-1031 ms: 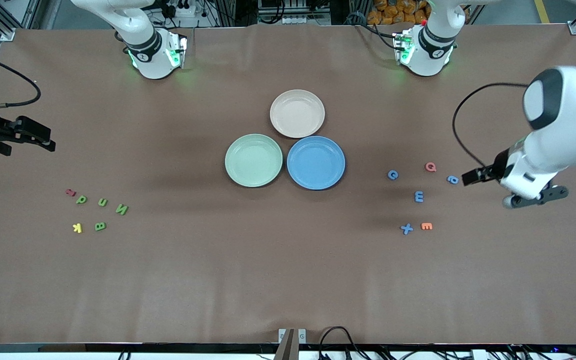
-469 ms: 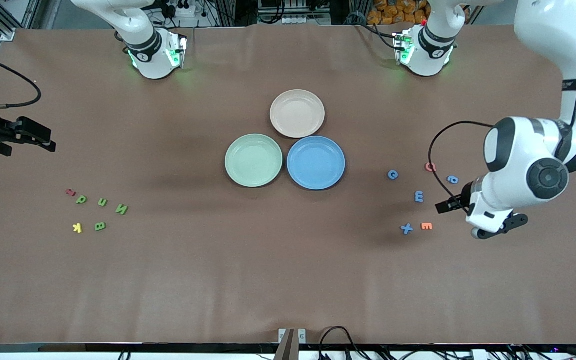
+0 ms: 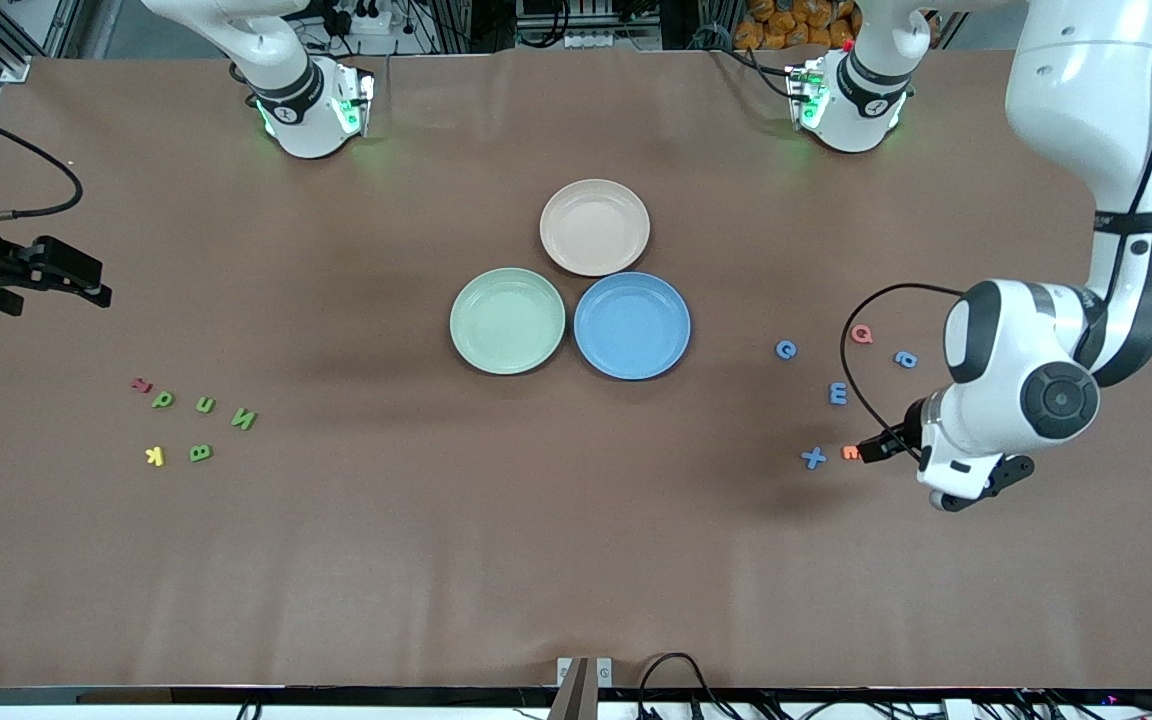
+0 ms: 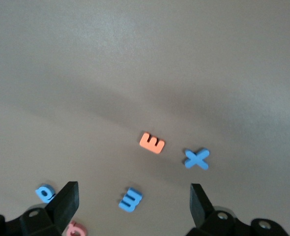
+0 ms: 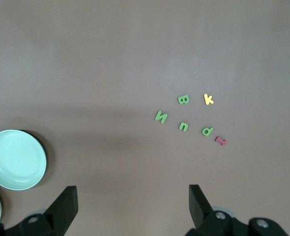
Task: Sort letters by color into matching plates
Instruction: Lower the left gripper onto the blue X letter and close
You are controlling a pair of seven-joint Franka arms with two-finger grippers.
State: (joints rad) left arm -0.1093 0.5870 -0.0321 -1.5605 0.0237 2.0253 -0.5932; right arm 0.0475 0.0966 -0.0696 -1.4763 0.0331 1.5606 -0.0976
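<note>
Starting at the right arm's end of the table, you have the right gripper (image 5: 132, 195) waiting in the air over bare table, its fingers (image 5: 66, 201) spread wide and holding nothing. Part of that arm is cut off by the picture edge in the front view.

Nearer the front camera lie six small flat letters on the brown table (image 3: 576, 560): a red piece (image 3: 141, 384) too small to read, green p (image 3: 163, 400), green u (image 3: 205, 404), green N (image 3: 244, 419), yellow k (image 3: 154, 456) and green B (image 3: 200, 452). None touch each other.

At mid-table, three round matte plates with raised rims sit edge to edge, all bare: the pale green plate (image 3: 458, 320), the beige-pink plate (image 3: 595, 186) farther from the camera, and the blue plate (image 3: 682, 325).

Toward the left arm's end you find blue Q (image 3: 785, 349), blue x (image 3: 814, 458), blue m (image 3: 838, 394), red Q (image 3: 862, 334), blue p (image 3: 905, 359) and orange E (image 3: 849, 452). In the front view the E is partly hidden by the left arm's hand.

The left gripper (image 4: 133, 191) hangs over this group, jaws spread, pinching nothing. In its wrist view the red Q is cut off at the frame edge.
</note>
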